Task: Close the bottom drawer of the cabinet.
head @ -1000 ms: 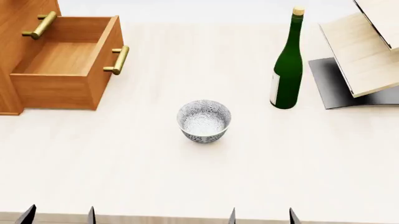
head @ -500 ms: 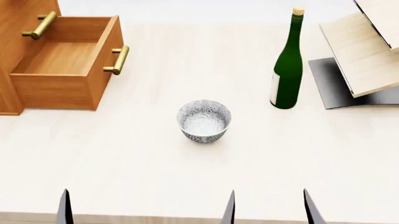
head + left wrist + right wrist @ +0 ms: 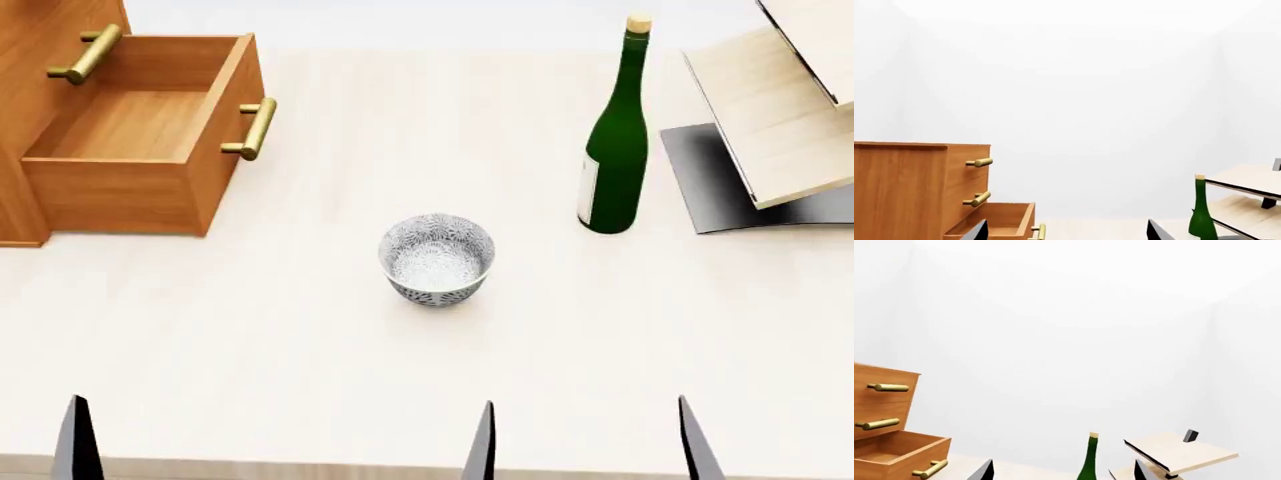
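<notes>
Both grippers sat low at 6 o'clock in the head view, only dark fingertips poking up over the table's point(image 3: 267, 350) near edge. The left gripper point(image 3: 1063, 232) had its fingers spread wide, nothing between them. The right gripper point(image 3: 587, 440) was spread apart too, also holding nothing.

Out from there, a patterned bowl point(image 3: 437, 257) stood mid-table, and it looked empty inside. At about 1 o'clock from it was a corked green bottle point(image 3: 617, 140), upright, with pale boards point(image 3: 781, 110) on a dark stand just beyond.

At 10 o'clock was the cabinet point(image 3: 40, 40), with the bottom drawer point(image 3: 140, 135) pulled way out and nothing in it. Its brass handle point(image 3: 254, 128) faced the bowl.
</notes>
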